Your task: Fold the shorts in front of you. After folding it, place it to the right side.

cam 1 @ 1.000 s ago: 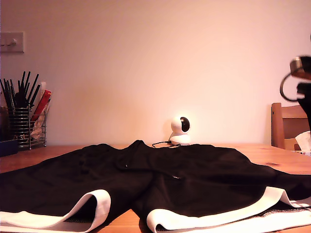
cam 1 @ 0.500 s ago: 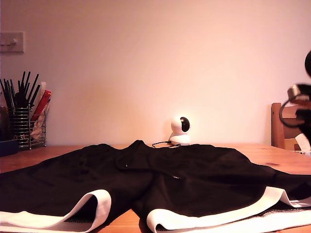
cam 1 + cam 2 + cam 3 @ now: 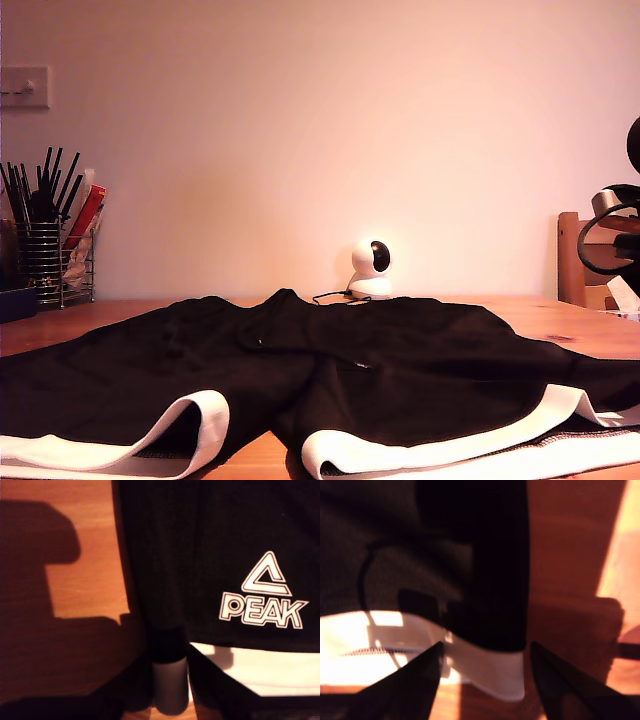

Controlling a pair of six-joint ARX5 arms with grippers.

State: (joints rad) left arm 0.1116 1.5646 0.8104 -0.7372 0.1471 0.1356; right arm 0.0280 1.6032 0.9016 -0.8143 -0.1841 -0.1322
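Wooden table (image 3: 560, 318), plain wall (image 3: 320, 130)

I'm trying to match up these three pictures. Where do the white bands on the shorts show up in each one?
Exterior view: the white bands edge the shorts' nearest leg openings, along the picture's bottom.
First wrist view: a white band lies just below the PEAK logo.
Second wrist view: a white band edges a black leg corner, between the claw's dark fingers.
Shared landmark: the wooden table.

Warm, reddish light tints every view. The wall (image 3: 320, 120) glows unevenly, while the shorts (image 3: 400, 370) read almost featureless black. Both wrist views are dim and soft-focused, with hard dark shadows on the desk (image 3: 75, 580) and blown-out white hems.
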